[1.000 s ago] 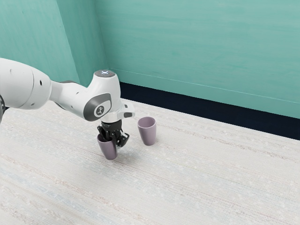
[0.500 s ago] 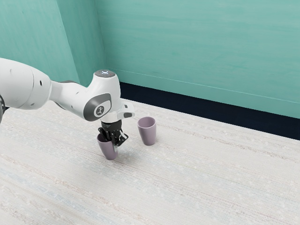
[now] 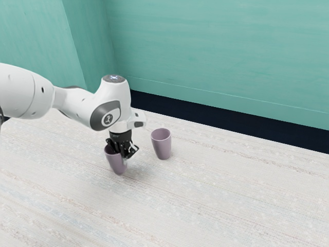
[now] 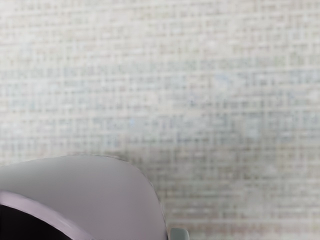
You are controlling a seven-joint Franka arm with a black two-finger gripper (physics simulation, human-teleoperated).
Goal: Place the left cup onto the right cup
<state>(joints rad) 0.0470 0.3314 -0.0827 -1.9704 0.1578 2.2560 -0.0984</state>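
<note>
The black gripper points down at the rim of the left cup, and its fingers are clenched on the cup wall on the side facing the right cup, one finger inside the mouth and one outside. The left cup is a mauve, handleless tumbler that narrows toward its base; it stands mouth up, leaning slightly, with a soft shadow spreading over the bench below and beside it. Whether its base touches the bench or hangs just above it cannot be told. The right cup, of the same colour and shape, stands upright and open on the bench toward the exterior view's right of the held cup and a little farther back; the two are near each other but apart, with bare bench between them. The white arm reaches in from the exterior view's left, its last joint directly above the held cup. Behind the right cup runs a dark baseboard under a teal wall. In the wrist view the left cup's pale rim and dark inside sit close under the hand, over the woven grey-white bench.
</note>
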